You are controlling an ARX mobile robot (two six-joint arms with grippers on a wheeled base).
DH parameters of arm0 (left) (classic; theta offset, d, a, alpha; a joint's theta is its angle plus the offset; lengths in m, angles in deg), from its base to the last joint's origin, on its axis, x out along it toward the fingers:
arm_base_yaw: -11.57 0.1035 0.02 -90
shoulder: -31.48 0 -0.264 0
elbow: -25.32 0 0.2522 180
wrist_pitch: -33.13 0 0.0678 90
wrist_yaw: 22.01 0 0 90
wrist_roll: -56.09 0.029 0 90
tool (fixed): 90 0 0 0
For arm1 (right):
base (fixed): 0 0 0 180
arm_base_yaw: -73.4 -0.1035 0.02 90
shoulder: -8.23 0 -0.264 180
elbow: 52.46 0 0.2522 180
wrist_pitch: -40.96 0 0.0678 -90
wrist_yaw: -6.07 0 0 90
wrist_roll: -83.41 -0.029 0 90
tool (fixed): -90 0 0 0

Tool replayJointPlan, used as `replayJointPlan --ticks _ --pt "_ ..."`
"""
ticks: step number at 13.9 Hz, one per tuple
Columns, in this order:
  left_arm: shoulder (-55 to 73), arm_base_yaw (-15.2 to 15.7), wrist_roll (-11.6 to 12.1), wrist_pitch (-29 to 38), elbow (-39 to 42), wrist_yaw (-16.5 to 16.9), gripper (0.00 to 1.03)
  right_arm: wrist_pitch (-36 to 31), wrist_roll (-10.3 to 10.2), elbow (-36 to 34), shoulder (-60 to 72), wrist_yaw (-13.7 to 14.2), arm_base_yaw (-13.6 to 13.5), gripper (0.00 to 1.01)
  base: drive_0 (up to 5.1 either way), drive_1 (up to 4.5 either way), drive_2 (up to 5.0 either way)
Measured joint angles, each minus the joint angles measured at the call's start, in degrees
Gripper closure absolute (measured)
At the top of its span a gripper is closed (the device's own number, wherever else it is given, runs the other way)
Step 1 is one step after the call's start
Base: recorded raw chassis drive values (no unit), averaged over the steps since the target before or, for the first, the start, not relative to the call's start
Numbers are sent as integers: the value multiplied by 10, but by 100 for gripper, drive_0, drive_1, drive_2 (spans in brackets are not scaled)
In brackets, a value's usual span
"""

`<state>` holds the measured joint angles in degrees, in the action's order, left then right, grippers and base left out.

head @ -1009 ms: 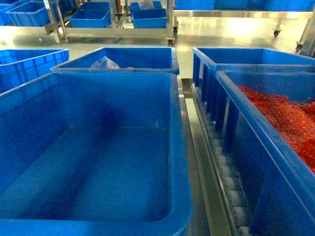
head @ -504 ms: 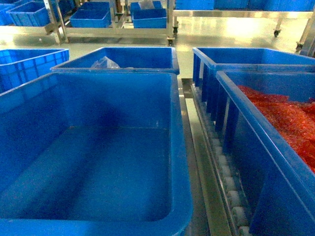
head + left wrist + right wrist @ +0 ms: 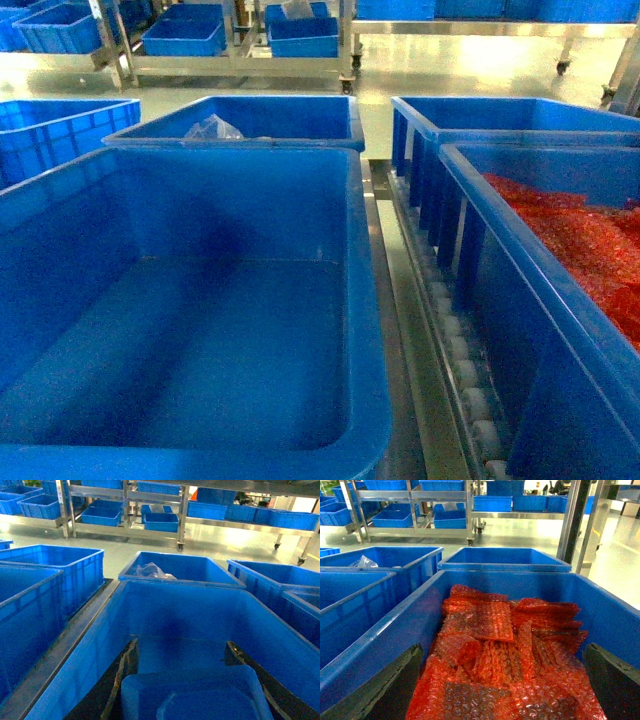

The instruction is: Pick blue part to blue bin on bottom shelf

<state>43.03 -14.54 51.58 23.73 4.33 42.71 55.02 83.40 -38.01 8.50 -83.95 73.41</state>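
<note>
In the left wrist view a blue piece with rounded corners, the blue part [image 3: 192,695], fills the gap between my left gripper's [image 3: 181,652] dark fingers [image 3: 125,672], which stand wide and hold it by its sides. It hangs over the inside of the big empty blue bin [image 3: 165,612], also in the head view [image 3: 365,300]. That bin rests on the bottom shelf beside a track of white rollers [image 3: 460,370]. My right gripper [image 3: 505,680] is open above red bubble wrap [image 3: 495,630]. Neither gripper shows in the head view.
The red bubble wrap lies in a like blue tub [image 3: 500,260] to the right. Behind the blue bin stands another tub [image 3: 250,140] holding a clear plastic bag [image 3: 213,128]. More tubs flank the left [image 3: 60,130]. Steel racks with blue bins [image 3: 240,55] stand across the floor.
</note>
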Motion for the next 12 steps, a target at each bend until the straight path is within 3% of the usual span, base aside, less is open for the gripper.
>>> replayJointPlan --ticks 12 --pt "0 0 0 0 0 0 60 0 0 0 0 0 0 3 0 0 0"
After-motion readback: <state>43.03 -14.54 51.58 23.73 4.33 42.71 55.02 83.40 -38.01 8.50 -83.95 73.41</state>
